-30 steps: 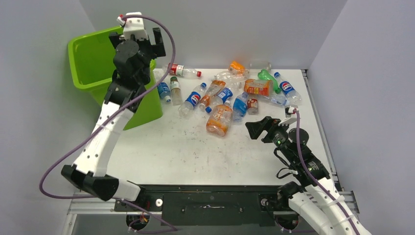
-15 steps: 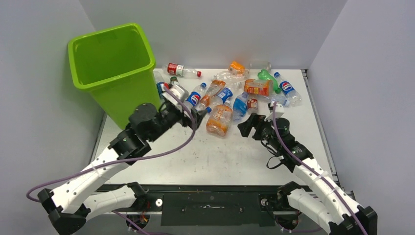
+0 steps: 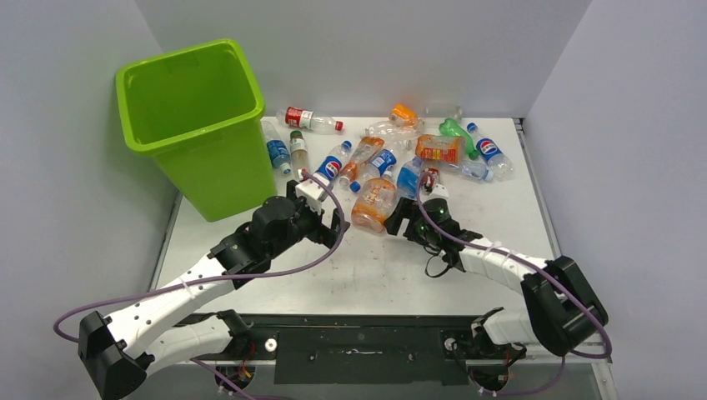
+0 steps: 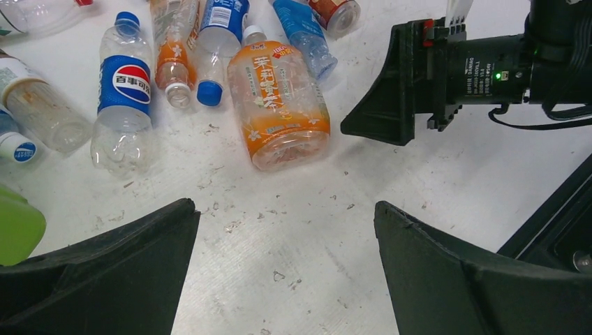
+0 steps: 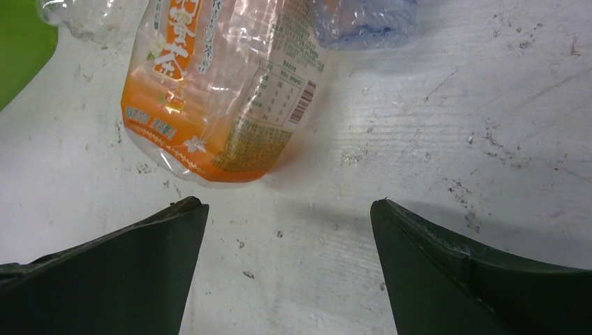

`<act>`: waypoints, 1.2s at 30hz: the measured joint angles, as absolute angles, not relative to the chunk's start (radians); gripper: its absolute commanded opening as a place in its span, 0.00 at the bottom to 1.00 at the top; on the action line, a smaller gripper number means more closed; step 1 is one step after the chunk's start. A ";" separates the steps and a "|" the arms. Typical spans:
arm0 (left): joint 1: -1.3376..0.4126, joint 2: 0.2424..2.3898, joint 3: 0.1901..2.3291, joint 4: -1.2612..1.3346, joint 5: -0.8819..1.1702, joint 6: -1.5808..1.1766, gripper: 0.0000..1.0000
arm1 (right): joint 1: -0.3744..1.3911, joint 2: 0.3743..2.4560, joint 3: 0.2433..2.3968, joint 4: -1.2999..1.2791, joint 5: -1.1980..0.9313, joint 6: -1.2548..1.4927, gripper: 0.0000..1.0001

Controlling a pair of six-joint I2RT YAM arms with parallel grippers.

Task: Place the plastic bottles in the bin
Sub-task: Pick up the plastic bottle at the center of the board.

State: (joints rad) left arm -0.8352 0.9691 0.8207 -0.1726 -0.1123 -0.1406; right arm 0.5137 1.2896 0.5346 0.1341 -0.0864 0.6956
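Note:
Several plastic bottles (image 3: 417, 150) lie in a heap at the back middle of the table. The lime-green bin (image 3: 192, 117) stands at the back left. A big orange bottle (image 3: 373, 204) lies nearest, between my two grippers. My left gripper (image 3: 332, 222) is open and empty, well above the table just left of it. In the left wrist view the orange bottle (image 4: 279, 101) lies ahead of the open left gripper (image 4: 286, 209). My right gripper (image 3: 403, 222) is open and empty just right of it. In the right wrist view the bottle's base (image 5: 223, 91) lies just beyond the open right gripper (image 5: 287, 206).
A Pepsi bottle (image 4: 124, 84) and smaller bottles lie left of the orange one. A blue bottle (image 5: 363, 17) lies behind it. The right gripper (image 4: 412, 84) faces the left wrist camera at close range. The bin's side (image 4: 17, 227) is near the left fingers.
My left arm has swung down from above the bin and hangs over the table beside the orange bottle. My right gripper has moved down and slightly left on the bottle's other side.

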 measured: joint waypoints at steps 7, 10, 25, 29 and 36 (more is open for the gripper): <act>-0.865 0.968 0.821 -0.184 -0.184 -0.152 0.96 | 0.410 1.375 0.553 0.261 -0.036 0.777 0.90; -0.891 0.966 0.821 -0.186 -0.210 -0.146 0.96 | 0.317 1.393 0.559 0.296 -0.025 0.806 0.90; -0.906 0.961 0.822 -0.210 -0.252 -0.144 0.96 | 0.214 1.744 0.824 0.344 0.128 0.719 0.91; -0.916 0.952 0.822 -0.212 -0.256 -0.144 0.96 | 0.201 1.834 0.909 0.335 0.130 0.664 0.96; -0.923 0.945 0.822 -0.216 -0.258 -0.137 0.96 | 0.182 1.908 0.986 0.327 0.111 0.604 0.70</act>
State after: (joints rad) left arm -0.9226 0.9455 0.8219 -0.2165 -0.2584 -0.1368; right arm 0.1818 1.9083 0.9855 0.3267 0.1112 0.6041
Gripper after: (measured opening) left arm 0.962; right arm 0.876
